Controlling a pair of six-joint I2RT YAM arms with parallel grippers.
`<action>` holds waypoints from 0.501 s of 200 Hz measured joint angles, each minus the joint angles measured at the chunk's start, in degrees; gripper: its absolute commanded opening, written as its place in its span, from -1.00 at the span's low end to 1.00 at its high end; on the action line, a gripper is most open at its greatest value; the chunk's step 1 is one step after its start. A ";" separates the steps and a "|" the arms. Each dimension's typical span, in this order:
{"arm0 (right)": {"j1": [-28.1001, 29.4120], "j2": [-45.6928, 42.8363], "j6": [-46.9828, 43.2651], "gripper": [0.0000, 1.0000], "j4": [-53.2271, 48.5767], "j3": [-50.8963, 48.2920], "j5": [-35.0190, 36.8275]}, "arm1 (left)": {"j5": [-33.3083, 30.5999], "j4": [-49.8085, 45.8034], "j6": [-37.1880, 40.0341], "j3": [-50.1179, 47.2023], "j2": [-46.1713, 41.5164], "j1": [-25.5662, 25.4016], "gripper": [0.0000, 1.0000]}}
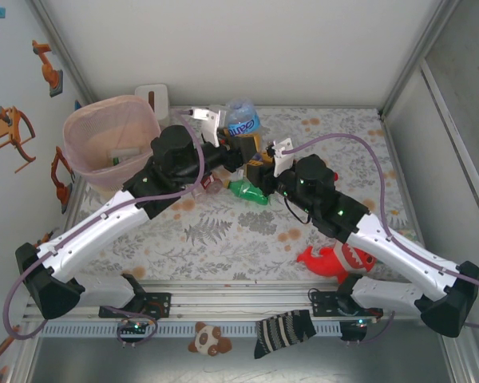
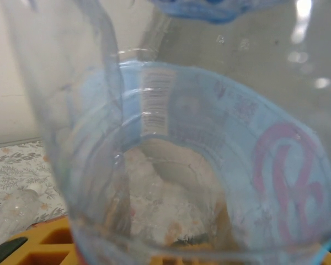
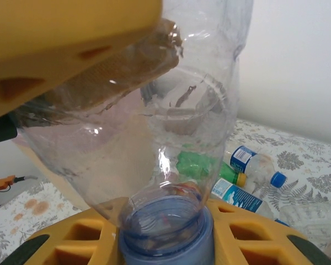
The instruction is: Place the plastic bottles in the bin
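Crinkled clear bottle (image 3: 194,126) pinched in right gripper (image 3: 149,135).

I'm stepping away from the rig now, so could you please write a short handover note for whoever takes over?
Right gripper: shut on a clear bottle at its neck.
Left gripper: at the same bottle's body; grip unclear.
Bin: far left, with items inside I cannot identify.
Left to do: bin this bottle, the green bottle and more bottles lying on the table.

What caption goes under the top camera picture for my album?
Left arm and right arm meet at a blue-labelled bottle near the pink bin.
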 measured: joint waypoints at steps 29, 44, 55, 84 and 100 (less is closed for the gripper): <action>0.11 0.00 0.46 -0.40 0.00 0.00 -0.02 | -0.24 0.09 0.24 0.00 -0.09 -0.09 -0.09; 0.24 0.00 0.79 -0.15 -0.02 0.00 -0.04 | -0.68 -0.11 0.76 0.00 -0.22 -0.26 -0.09; 0.39 0.00 1.11 0.05 -0.22 0.11 -0.17 | -1.11 -0.57 1.36 0.00 -0.44 -0.31 -0.09; 1.11 -0.13 1.57 0.21 -1.73 1.11 -0.70 | -2.84 -3.87 3.50 0.90 -1.25 0.37 -0.10; 1.27 -0.59 1.66 0.22 -2.67 1.33 -0.70 | -3.17 -7.08 4.59 2.84 -1.62 1.77 -0.09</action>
